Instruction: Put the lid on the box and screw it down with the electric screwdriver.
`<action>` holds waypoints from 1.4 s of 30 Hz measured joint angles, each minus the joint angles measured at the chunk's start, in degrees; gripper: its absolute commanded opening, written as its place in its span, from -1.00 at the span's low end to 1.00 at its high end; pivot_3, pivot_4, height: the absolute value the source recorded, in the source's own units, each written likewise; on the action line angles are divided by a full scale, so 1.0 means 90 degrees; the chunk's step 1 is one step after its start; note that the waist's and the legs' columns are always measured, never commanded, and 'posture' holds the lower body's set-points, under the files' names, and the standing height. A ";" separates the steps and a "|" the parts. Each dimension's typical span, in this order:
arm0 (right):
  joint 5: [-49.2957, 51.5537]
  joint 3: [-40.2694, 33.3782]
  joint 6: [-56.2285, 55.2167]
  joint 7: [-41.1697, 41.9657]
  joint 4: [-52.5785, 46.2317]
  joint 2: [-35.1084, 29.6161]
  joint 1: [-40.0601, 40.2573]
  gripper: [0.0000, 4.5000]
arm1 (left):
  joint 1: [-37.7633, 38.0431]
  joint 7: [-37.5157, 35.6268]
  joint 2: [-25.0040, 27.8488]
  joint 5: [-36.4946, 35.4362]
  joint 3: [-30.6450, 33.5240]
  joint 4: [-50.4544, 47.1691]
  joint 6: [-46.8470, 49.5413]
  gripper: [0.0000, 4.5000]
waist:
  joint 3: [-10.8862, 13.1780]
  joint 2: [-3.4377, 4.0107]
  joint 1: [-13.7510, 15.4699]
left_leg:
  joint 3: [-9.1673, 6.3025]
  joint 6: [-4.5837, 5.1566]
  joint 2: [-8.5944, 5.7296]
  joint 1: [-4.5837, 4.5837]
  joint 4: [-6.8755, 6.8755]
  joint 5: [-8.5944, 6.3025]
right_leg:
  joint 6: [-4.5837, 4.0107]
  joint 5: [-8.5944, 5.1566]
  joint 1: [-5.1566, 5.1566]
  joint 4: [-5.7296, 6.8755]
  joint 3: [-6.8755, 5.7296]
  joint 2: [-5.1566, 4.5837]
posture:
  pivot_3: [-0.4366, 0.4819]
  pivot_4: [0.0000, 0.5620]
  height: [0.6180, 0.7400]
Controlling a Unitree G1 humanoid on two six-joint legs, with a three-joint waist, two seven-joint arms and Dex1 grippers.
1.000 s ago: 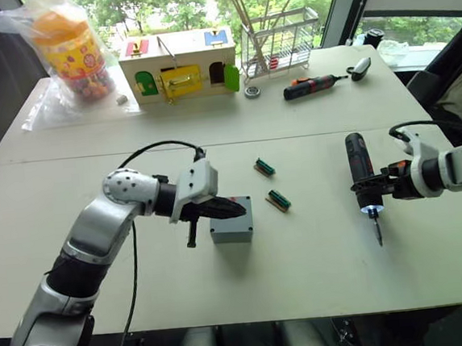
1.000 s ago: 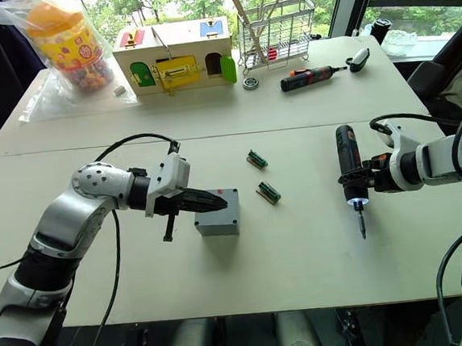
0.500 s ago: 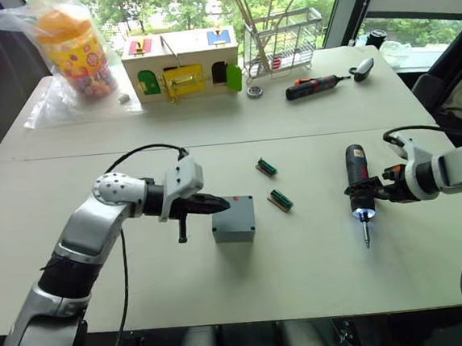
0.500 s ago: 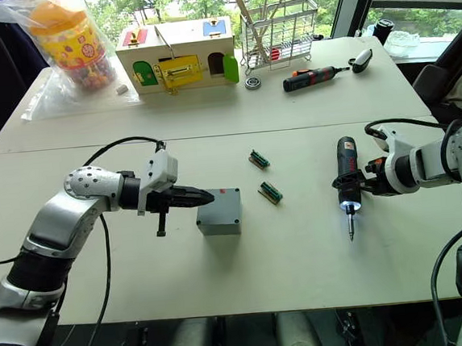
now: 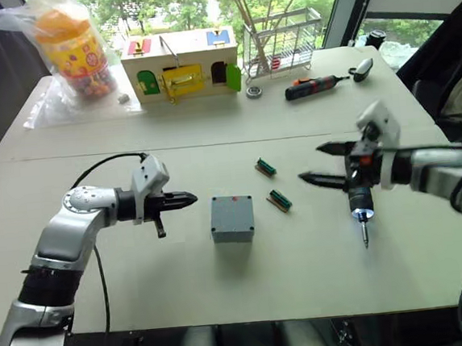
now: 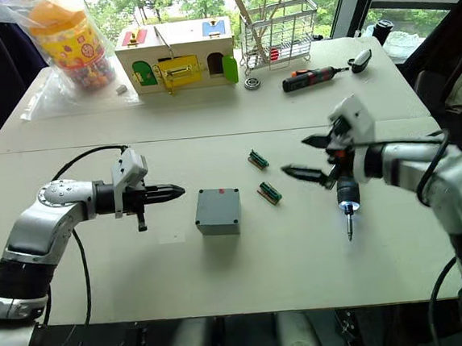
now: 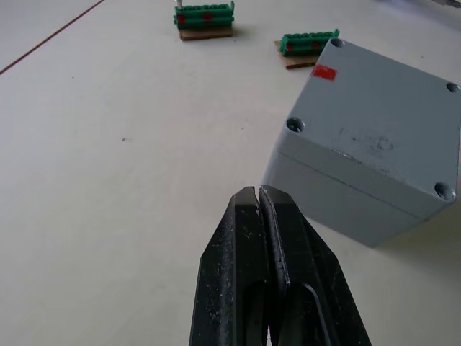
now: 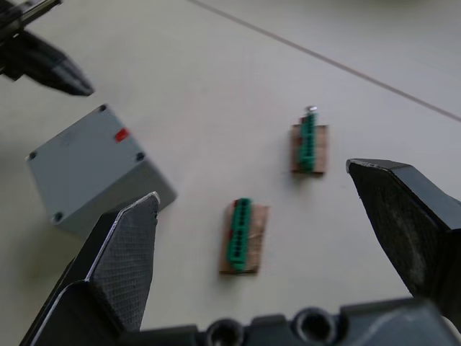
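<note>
The grey box (image 5: pixel 232 221) stands mid-table with the flat grey lid (image 7: pixel 374 119) sitting on top of it, a red mark on the lid's upper face. My left gripper (image 5: pixel 186 199) is shut and empty, pointing at the box from a short gap to its left. The dark electric screwdriver (image 5: pixel 359 194) lies on the table to the right, its tip light on and its bit (image 5: pixel 365 236) toward the front edge. Above it my right gripper (image 5: pixel 313 164) is open wide, its fingers pointing left toward the box with nothing between them.
Two green terminal blocks (image 5: pixel 264 167) (image 5: pixel 279 200) lie between the box and the screwdriver. At the back stand a wooden toy house (image 5: pixel 179 64), a wire rack (image 5: pixel 280 39), a small black-and-red screwdriver (image 5: pixel 312 87) and a bagged jar (image 5: pixel 71 53).
My left gripper drew back to the left, off the box. My right gripper let go of the electric screwdriver, opened wide and swung to point left; the screwdriver now lies on the table.
</note>
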 measured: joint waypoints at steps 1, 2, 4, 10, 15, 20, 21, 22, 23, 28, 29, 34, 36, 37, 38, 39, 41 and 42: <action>-0.0106 0.0265 -0.0167 0.0083 -0.0290 0.0136 0.0278 0.99 | 0.0076 0.0053 0.0010 0.0073 -0.0023 -0.0031 -0.0015 -1.00 | 0.0000 0.0000 0.0001 | -0.0001 -0.0002 -0.0003 0.0002 0.0003 0.0001 | 0.0001 0.0000 0.0005 0.0000 0.0000 -0.0004 | -0.05 -0.47 0.94; -0.0129 0.0440 -0.0206 0.0141 -0.0430 0.0207 0.0407 0.99 | 0.0100 0.0108 0.0002 0.0130 -0.0060 -0.0030 -0.0022 -1.00 | 0.0000 -0.0001 0.0000 | 0.0000 -0.0003 -0.0005 0.0002 0.0006 0.0002 | 0.0003 0.0002 0.0006 0.0001 0.0000 -0.0006 | -0.05 -0.47 0.94; -0.0133 0.0766 -0.0190 0.0248 -0.0632 0.0465 0.0579 0.99 | 0.0160 0.0260 -0.0123 0.0225 -0.0124 -0.0027 -0.0034 -1.00 | 0.0000 -0.0002 -0.0012 | 0.0001 -0.0006 -0.0010 0.0005 0.0010 0.0004 | 0.0009 0.0005 0.0010 0.0000 0.0001 -0.0011 | -0.05 -0.47 0.94; -0.0276 0.1314 -0.0051 0.0379 -0.0721 0.0785 0.0584 0.99 | 0.0294 0.0283 -0.0241 0.0279 -0.0270 -0.0127 0.0115 -1.00 | -0.0001 -0.0006 -0.0021 | -0.0005 -0.0011 -0.0008 0.0007 0.0009 0.0006 | 0.0010 0.0006 0.0009 0.0002 -0.0002 -0.0007 | -0.05 -0.47 0.94; -0.0511 0.1699 0.0028 0.0433 -0.0703 0.0890 0.0580 0.99 | 0.0202 0.0261 -0.0428 0.0285 -0.0462 -0.0276 0.0156 -1.00 | -0.0001 -0.0007 -0.0013 | -0.0005 -0.0012 -0.0011 0.0007 0.0009 0.0007 | 0.0010 0.0006 0.0011 0.0001 -0.0002 -0.0009 | -0.05 -0.47 0.94; -0.0525 0.1820 0.0289 0.0422 -0.0663 0.1168 0.0533 0.99 | -0.0344 0.0282 -0.0766 0.0430 -0.0542 0.0185 -0.0015 -1.00 | -0.0002 -0.0008 -0.0018 | -0.0007 -0.0016 -0.0012 0.0007 0.0009 0.0009 | 0.0010 0.0006 0.0010 0.0004 -0.0004 -0.0006 | -0.05 -0.47 0.94; -0.0496 0.1809 0.0361 0.0398 -0.0666 0.1260 0.0514 0.99 | -0.0459 0.0275 -0.0826 0.0452 -0.0556 0.0312 -0.0082 -1.00 | -0.0002 -0.0008 -0.0020 | -0.0007 -0.0016 -0.0013 0.0008 0.0009 0.0009 | 0.0010 0.0006 0.0010 0.0004 -0.0004 -0.0006 | -0.05 -0.47 0.94; -0.0432 0.1801 0.0463 0.0353 -0.0679 0.1370 0.0491 0.99 | -0.0577 0.0266 -0.0920 0.0485 -0.0574 0.0469 -0.0182 -1.00 | -0.0002 -0.0008 -0.0021 | -0.0007 -0.0017 -0.0013 0.0008 0.0009 0.0009 | 0.0010 0.0006 0.0010 0.0004 -0.0005 -0.0006 | -0.05 -0.47 0.94; -0.0395 0.1799 0.0531 0.0329 -0.0713 0.1432 0.0486 0.99 | -0.0662 0.0249 -0.0969 0.0508 -0.0619 0.0590 -0.0260 -1.00 | -0.0002 -0.0008 -0.0021 | -0.0007 -0.0017 -0.0014 0.0007 0.0009 0.0010 | 0.0010 0.0006 0.0010 0.0004 -0.0004 -0.0006 | -0.05 -0.47 0.94; -0.0201 0.1713 0.0810 0.0195 -0.1026 0.1561 0.0492 0.99 | -0.1078 0.0123 -0.1165 0.0830 -0.0820 0.1435 -0.0850 -1.00 | -0.0003 -0.0009 -0.0022 | -0.0007 -0.0020 -0.0025 0.0007 0.0010 0.0011 | 0.0010 0.0006 0.0009 0.0004 -0.0005 -0.0006 | -0.05 -0.47 0.94; -0.0203 0.1651 0.0821 0.0186 -0.1072 0.1520 0.0498 0.99 | -0.1141 0.0096 -0.1147 0.0900 -0.0836 0.1554 -0.0946 -1.00 | -0.0003 -0.0009 -0.0023 | -0.0007 -0.0019 -0.0025 0.0007 0.0010 0.0011 | 0.0010 0.0006 0.0009 0.0004 -0.0005 -0.0007 | -0.05 -0.47 0.94; -0.0514 0.1208 0.0556 0.0261 -0.1044 0.0812 0.0510 0.99 | -0.1016 -0.0049 -0.0522 0.1315 -0.0920 0.1808 -0.1351 -1.00 | -0.0003 -0.0009 -0.0055 | -0.0007 -0.0019 -0.0025 0.0008 0.0005 0.0011 | 0.0010 0.0006 0.0004 0.0006 -0.0005 -0.0005 | -0.05 -0.47 0.94; -0.0769 0.1189 0.0263 0.0346 -0.0832 0.0723 0.0451 0.99 | -0.0771 -0.0144 -0.0395 0.1245 -0.0845 0.1668 -0.1227 -1.00 | -0.0003 -0.0010 -0.0051 | -0.0006 -0.0018 -0.0023 0.0008 0.0006 0.0011 | 0.0010 0.0006 0.0004 0.0006 -0.0004 -0.0005 | -0.05 -0.47 0.94; -0.0883 0.1193 0.0136 0.0385 -0.0726 0.0689 0.0438 0.99 | -0.0623 -0.0223 -0.0346 0.1192 -0.0830 0.1551 -0.1122 -1.00 | -0.0003 -0.0010 -0.0048 | -0.0006 -0.0018 -0.0018 0.0008 0.0006 0.0011 | 0.0010 0.0006 0.0005 0.0007 -0.0004 -0.0007 | -0.05 -0.47 0.94; -0.1000 0.1250 0.0000 0.0434 -0.0591 0.0695 0.0380 0.99 | -0.0442 -0.0301 -0.0276 0.1091 -0.0783 0.1351 -0.0983 -1.00 | -0.0003 -0.0011 -0.0048 | -0.0006 -0.0019 -0.0017 0.0007 0.0007 0.0011 | 0.0010 0.0006 0.0004 0.0007 -0.0004 -0.0007 | -0.05 -0.47 0.94; -0.1119 0.1313 -0.0142 0.0475 -0.0450 0.0715 0.0324 0.99 | -0.0263 -0.0399 -0.0180 0.0973 -0.0747 0.1078 -0.0819 -1.00 | -0.0003 -0.0013 -0.0051 | -0.0006 -0.0019 -0.0013 0.0007 0.0007 0.0011 | 0.0010 0.0006 0.0005 0.0007 -0.0004 -0.0008 | -0.05 -0.47 0.94; -0.1380 0.1461 -0.0393 0.0523 -0.0155 0.0796 0.0196 0.99 | -0.0010 -0.0551 -0.0073 0.0817 -0.0724 0.0661 -0.0533 -1.00 | -0.0004 -0.0013 -0.0048 | -0.0005 -0.0019 -0.0012 0.0008 0.0007 0.0011 | 0.0010 0.0006 0.0005 0.0009 -0.0003 -0.0008 | -0.05 -0.47 0.94; -0.1530 0.1550 -0.0538 0.0536 0.0010 0.0897 0.0109 0.99 | 0.0091 -0.0558 -0.0084 0.0735 -0.0720 0.0484 -0.0397 -1.00 | -0.0004 -0.0014 -0.0035 | -0.0006 -0.0019 -0.0012 0.0008 0.0009 0.0011 | 0.0010 0.0006 0.0007 0.0011 -0.0003 -0.0009 | -0.05 -0.47 0.94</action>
